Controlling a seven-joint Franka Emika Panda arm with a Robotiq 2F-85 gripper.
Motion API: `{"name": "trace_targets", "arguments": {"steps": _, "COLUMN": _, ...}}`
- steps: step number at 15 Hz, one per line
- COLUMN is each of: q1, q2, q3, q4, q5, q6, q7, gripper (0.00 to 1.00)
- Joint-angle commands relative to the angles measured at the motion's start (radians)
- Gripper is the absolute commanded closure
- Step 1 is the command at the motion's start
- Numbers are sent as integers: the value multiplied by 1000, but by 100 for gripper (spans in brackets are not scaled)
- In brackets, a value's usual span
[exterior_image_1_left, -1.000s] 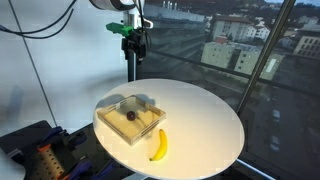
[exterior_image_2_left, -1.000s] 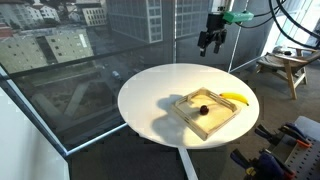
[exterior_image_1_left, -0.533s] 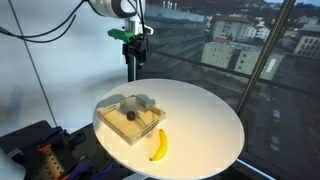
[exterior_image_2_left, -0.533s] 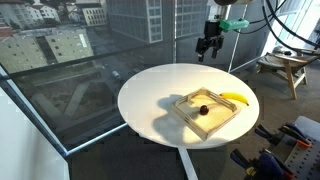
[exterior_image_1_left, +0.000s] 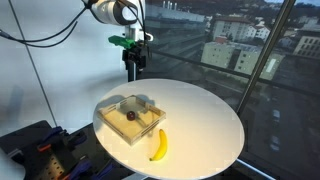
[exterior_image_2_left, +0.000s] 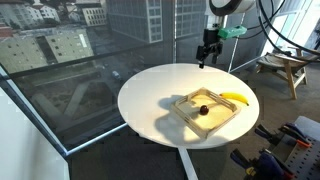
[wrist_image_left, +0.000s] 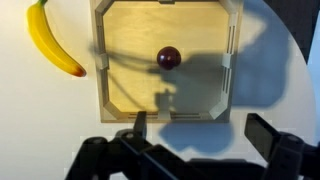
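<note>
Window-side round counter (exterior_image_1_left: 205, 125), city behind. Tray (wrist_image_left: 98, 60) flat near edge. Dark fruit (wrist_image_left: 168, 58) rests mid-tray, walls likely stop roll. Banana (wrist_image_left: 52, 40) just beside tray, not touching. Spread-wide fingers (wrist_image_left: 265, 135) hold nothing, hover high, well clear, facing down at tray.

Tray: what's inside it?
One dark round fruit near the middle of the tray floor, nothing else visible. The banana lies outside, on the table. In the wrist view the open end effector covers a bit of the near wall.
</note>
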Motion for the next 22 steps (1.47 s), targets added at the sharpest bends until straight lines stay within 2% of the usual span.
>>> {"name": "trace_targets", "arguments": {"steps": 1, "q1": 8, "q2": 4, "q3": -1, "q4": -25, "q5": -33, "q6": 33, "q7": 25, "gripper": 0}}
{"name": "trace_targets", "arguments": {"steps": 22, "q1": 21, "q2": 96, "q3": -8, "q4": -95, "q5": -53, "q6": 191, "q7": 68, "gripper": 0}}
